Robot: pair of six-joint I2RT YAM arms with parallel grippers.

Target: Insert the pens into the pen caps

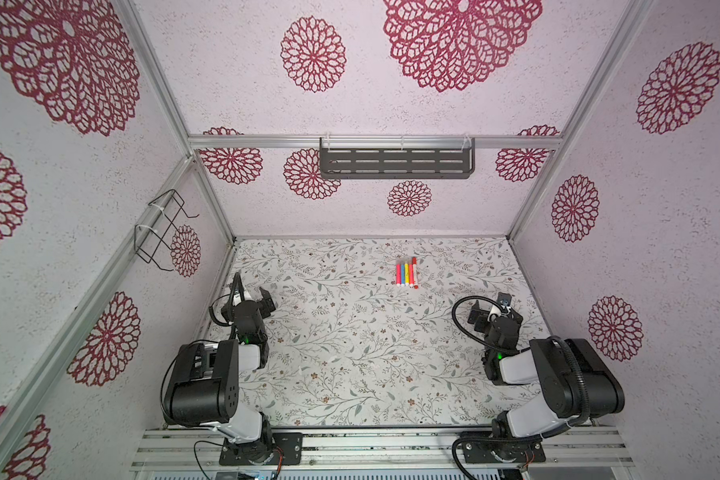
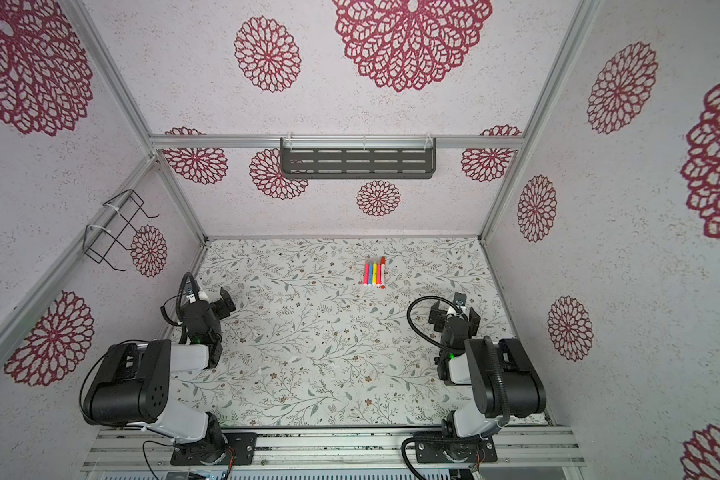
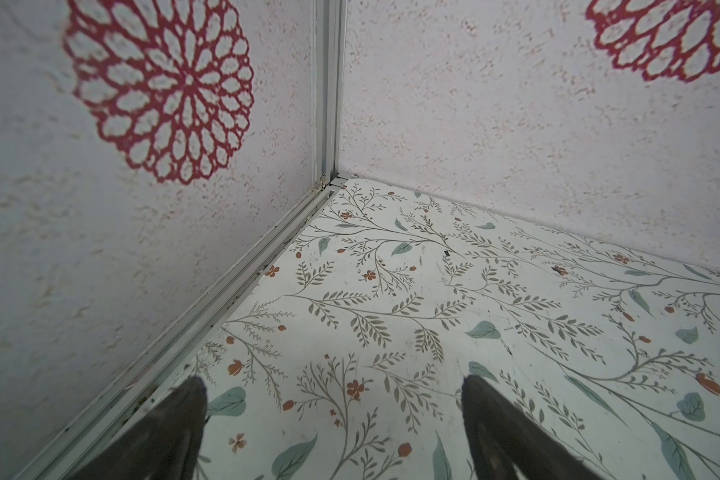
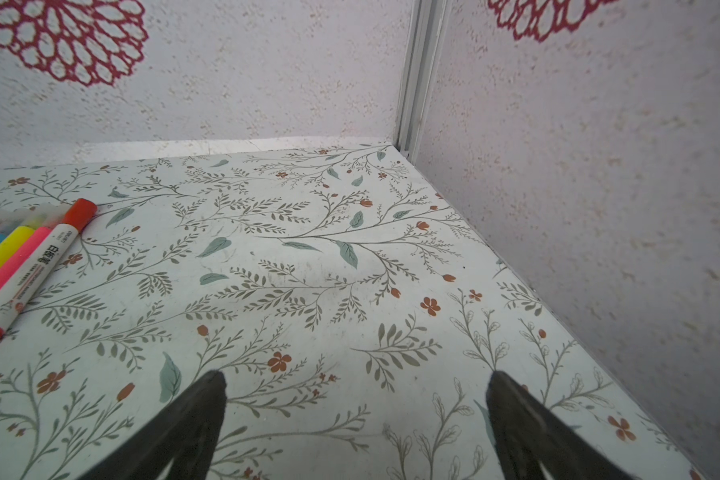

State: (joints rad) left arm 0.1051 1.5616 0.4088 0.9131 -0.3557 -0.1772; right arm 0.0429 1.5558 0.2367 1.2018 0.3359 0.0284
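Several pens (image 1: 407, 273) (image 2: 375, 273) lie side by side in a neat row at the back middle of the floral table. The right wrist view shows a white-barrelled pen (image 4: 34, 270) with a red cap (image 4: 82, 212), beside pink, yellow and blue barrels whose far ends carry pale translucent pen caps (image 4: 13, 218). My left gripper (image 1: 248, 301) (image 2: 206, 303) (image 3: 332, 380) hovers open and empty by the left wall. My right gripper (image 1: 495, 311) (image 2: 454, 313) (image 4: 357, 374) is open and empty, near and to the right of the pens.
The floral table (image 1: 350, 316) is walled on three sides. A dark slotted shelf (image 1: 395, 160) hangs on the back wall and a wire rack (image 1: 163, 228) on the left wall. A few small pale bits (image 1: 334, 358) lie mid-table, too small to identify.
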